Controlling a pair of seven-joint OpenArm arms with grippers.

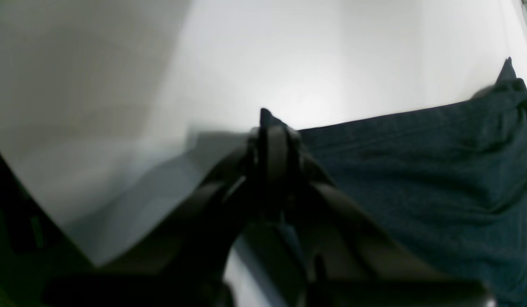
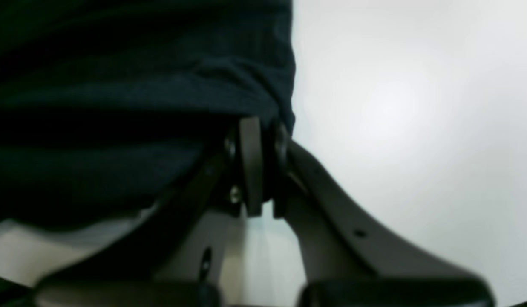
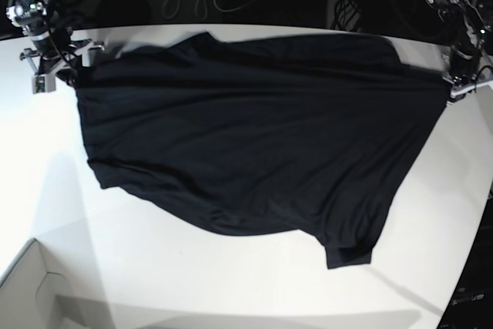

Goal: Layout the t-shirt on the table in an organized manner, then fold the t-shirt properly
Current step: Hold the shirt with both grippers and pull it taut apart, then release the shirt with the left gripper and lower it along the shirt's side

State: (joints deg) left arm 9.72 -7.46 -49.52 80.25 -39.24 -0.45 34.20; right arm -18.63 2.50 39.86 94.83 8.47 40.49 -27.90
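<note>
- Nearest the base camera, the white box corner (image 3: 31, 287) sits at the table's (image 3: 231, 283) near left, well apart from the t-shirt (image 3: 254, 136).
- T-shirt: black, stretched across the far half of the table between both arms, one sleeve trailing toward the near right.
- Left gripper (image 1: 272, 128): jaws clamped on the t-shirt's corner; a fabric tip pokes out above them.
- Right gripper (image 2: 263, 140): jaws pressed together on the opposite cloth edge.
- Open room: bare white surface along the whole near side and the left; the far edge and curved right edge lie close to the cloth.
- Wrist views show the pinches more closely; the base view alone shows the overall spread and wrinkles.
</note>
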